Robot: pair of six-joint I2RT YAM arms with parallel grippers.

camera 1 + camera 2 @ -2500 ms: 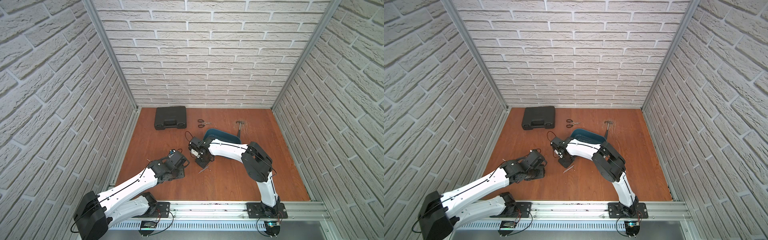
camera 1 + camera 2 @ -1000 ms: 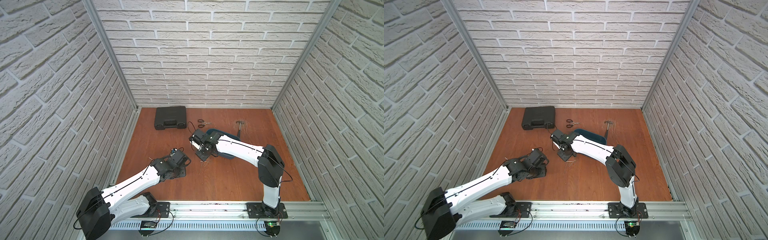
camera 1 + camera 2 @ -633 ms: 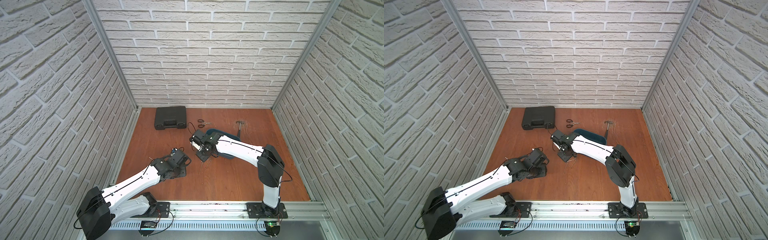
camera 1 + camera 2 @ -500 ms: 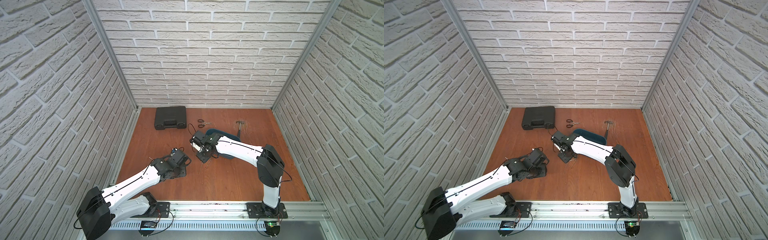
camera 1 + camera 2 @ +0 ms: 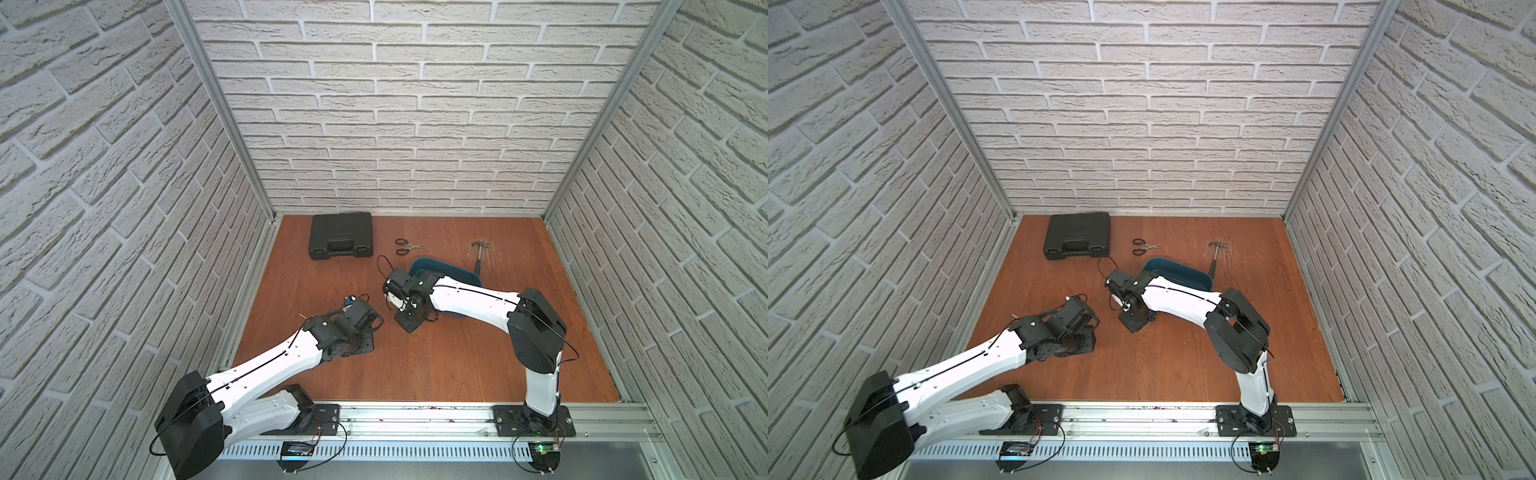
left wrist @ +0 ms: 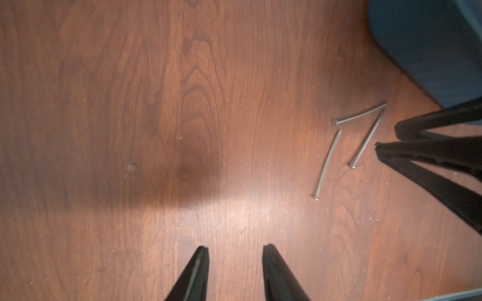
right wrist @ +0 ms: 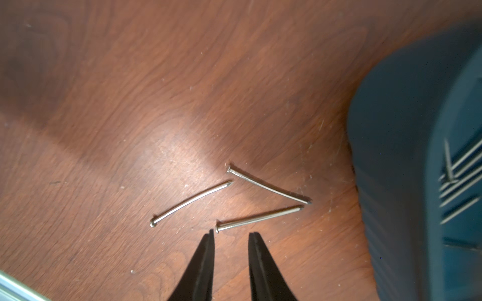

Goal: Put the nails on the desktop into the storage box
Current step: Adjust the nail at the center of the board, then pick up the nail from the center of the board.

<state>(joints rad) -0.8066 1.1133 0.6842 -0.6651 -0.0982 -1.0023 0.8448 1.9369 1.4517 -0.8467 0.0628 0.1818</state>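
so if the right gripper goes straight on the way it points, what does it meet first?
Likely the nearest nail, lying across just beyond the right gripper. Depth is unclear, so the desktop may come first.

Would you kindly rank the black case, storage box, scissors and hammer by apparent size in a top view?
1. black case
2. storage box, judging its visible part; the right arm covers the rest
3. hammer and scissors: about alike, not ranked
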